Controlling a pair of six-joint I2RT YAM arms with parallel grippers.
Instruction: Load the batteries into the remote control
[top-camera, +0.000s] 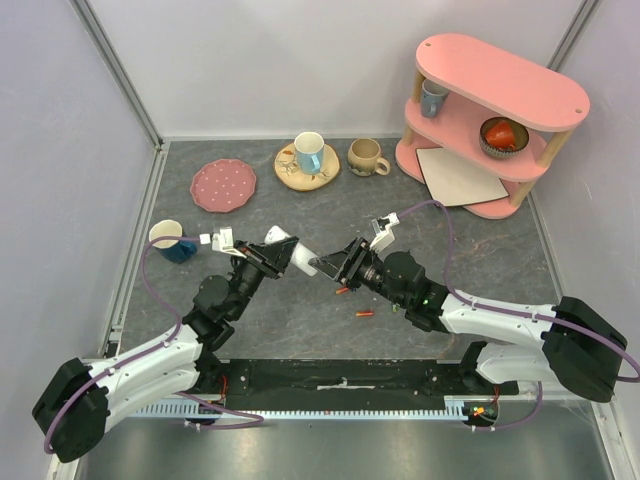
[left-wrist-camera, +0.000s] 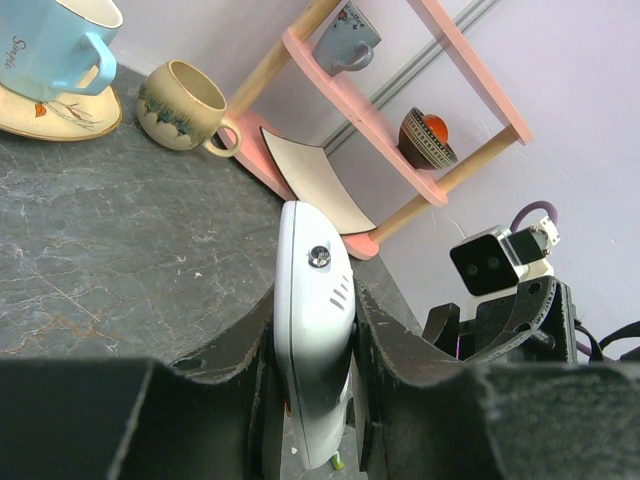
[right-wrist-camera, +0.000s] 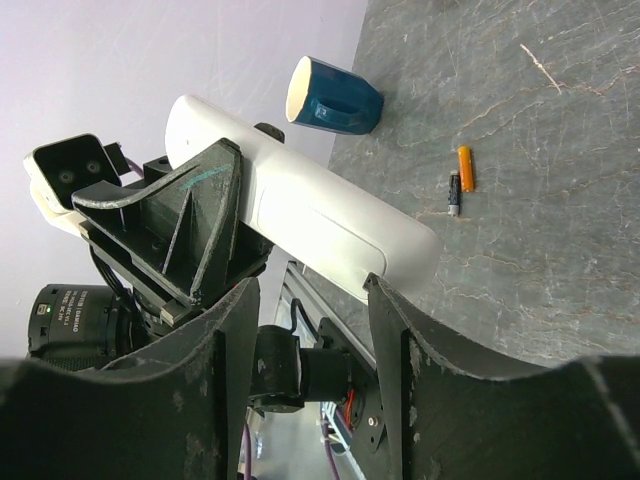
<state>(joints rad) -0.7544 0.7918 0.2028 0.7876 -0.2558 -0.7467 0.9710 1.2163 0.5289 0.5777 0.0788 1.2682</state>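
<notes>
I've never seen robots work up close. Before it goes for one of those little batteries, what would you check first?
1. Remote held securely: ok. The left gripper is shut on it and holds it up off the table.
2. Right gripper free to pick something up: ok. Its jaws stand open with nothing gripped between them.
3. Batteries in sight: ok. Two lie close together on the table, and nothing is touching them.
4. Battery slot open and facing the free gripper: cannot tell. The side in view looks like smooth closed shell.
5. Clutter clear of the batteries: ok. The blue cup sits well apart from them.
</notes>
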